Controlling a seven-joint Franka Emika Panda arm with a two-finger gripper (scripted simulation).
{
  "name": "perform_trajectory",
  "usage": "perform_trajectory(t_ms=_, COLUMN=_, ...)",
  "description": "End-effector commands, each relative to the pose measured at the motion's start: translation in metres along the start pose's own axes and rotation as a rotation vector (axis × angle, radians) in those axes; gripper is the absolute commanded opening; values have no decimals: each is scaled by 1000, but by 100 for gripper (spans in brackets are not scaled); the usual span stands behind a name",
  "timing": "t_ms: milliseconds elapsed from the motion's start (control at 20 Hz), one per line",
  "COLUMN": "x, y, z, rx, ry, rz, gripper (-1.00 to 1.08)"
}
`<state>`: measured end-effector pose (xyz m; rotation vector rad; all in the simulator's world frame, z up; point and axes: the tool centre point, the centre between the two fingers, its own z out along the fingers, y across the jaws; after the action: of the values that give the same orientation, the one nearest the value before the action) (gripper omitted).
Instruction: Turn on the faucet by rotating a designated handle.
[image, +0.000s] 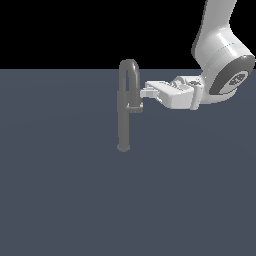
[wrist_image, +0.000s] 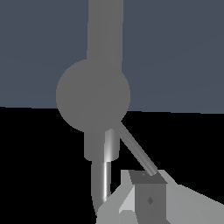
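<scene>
The faucet (image: 123, 125) is a slim grey column on a small round base, with an inverted-U spout (image: 129, 67) on top. The handle (image: 135, 106) is a short grey stub on the column's right side in the exterior view. My gripper (image: 145, 92) points at the faucet from the exterior view's right. Its tips are beside the spout and just above the handle, and they look shut with nothing between them. In the wrist view the handle's rounded end (wrist_image: 92, 95) fills the middle, the faucet column (wrist_image: 105, 30) runs behind it, and my gripper (wrist_image: 136, 199) sits close by.
The faucet stands on a flat dark blue-grey floor (image: 60, 200). My white arm (image: 220, 50) comes down from the exterior view's upper right. Nothing else shows in either view.
</scene>
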<state>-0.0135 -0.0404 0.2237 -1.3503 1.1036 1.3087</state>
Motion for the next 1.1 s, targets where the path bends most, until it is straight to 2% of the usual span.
perform_trajectory(t_ms=0, x=0, y=0, z=0, rx=0, ry=0, rz=0, gripper=-100)
perform_trajectory(t_ms=300, x=32, y=23, z=0, rx=0, ry=-5, rz=21, gripper=-100)
perform_trajectory(t_ms=350, x=32, y=23, z=0, rx=0, ry=-5, rz=21, gripper=-100)
perform_trajectory(t_ms=400, x=8, y=11, z=0, rx=-4, ry=2, rz=-21, gripper=-100)
perform_trajectory(t_ms=750, x=61, y=27, z=0, rx=0, ry=-6, rz=20, gripper=-100)
perform_trajectory(t_ms=800, x=61, y=27, z=0, rx=0, ry=-6, rz=20, gripper=-100)
perform_trajectory(t_ms=850, x=28, y=16, z=0, rx=-11, ry=-2, rz=-31, gripper=-100)
perform_trajectory(t_ms=1050, x=53, y=16, z=0, rx=-6, ry=-3, rz=-9, gripper=-100)
